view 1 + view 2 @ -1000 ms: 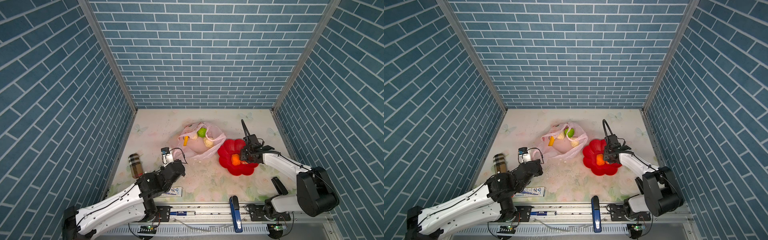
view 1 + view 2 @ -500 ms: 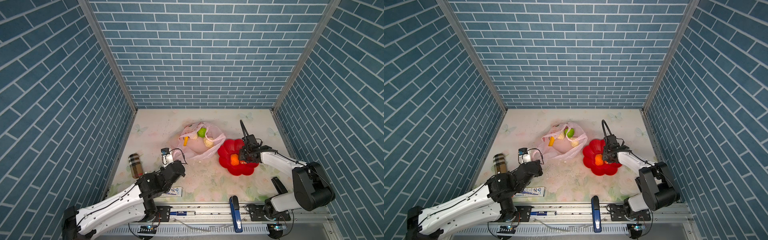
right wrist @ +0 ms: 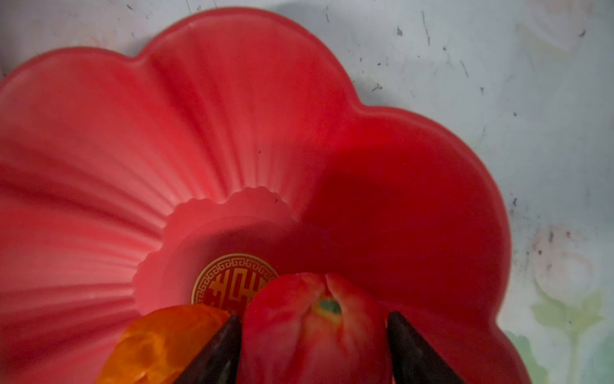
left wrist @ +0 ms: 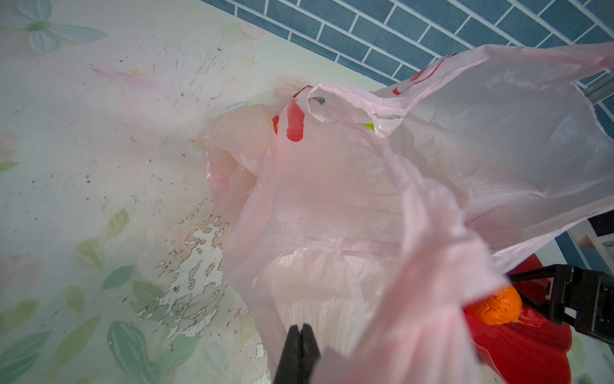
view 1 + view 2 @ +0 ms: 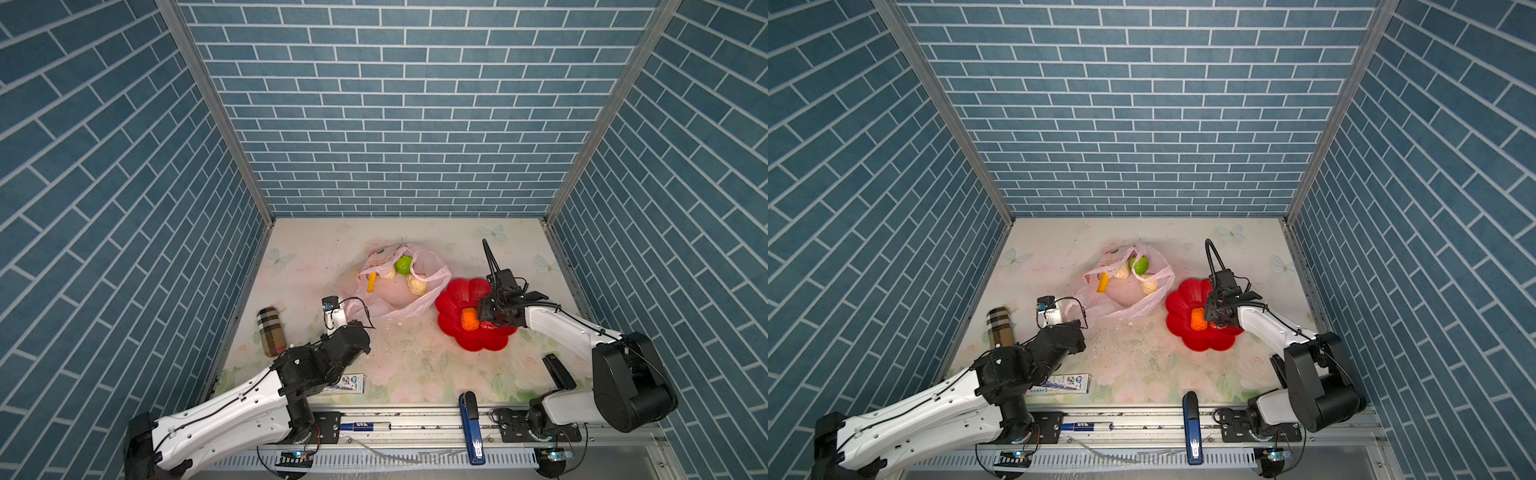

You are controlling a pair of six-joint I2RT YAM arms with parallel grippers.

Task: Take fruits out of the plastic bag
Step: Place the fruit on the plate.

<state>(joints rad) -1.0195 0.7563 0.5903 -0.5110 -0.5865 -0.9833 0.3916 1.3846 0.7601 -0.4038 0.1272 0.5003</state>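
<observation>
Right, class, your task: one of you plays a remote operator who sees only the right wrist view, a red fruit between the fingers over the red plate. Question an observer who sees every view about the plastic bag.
Operator: Where is the bag from here?
Observer: The plastic bag lies next to the red plate, on the left arm's side of it.
Operator: What shows inside it?
Observer: A green ball, a yellow banana and a pale lumpy fruit at its open mouth.
Operator: Is anything holding it?
Observer: The left gripper is shut on its thin film.
</observation>
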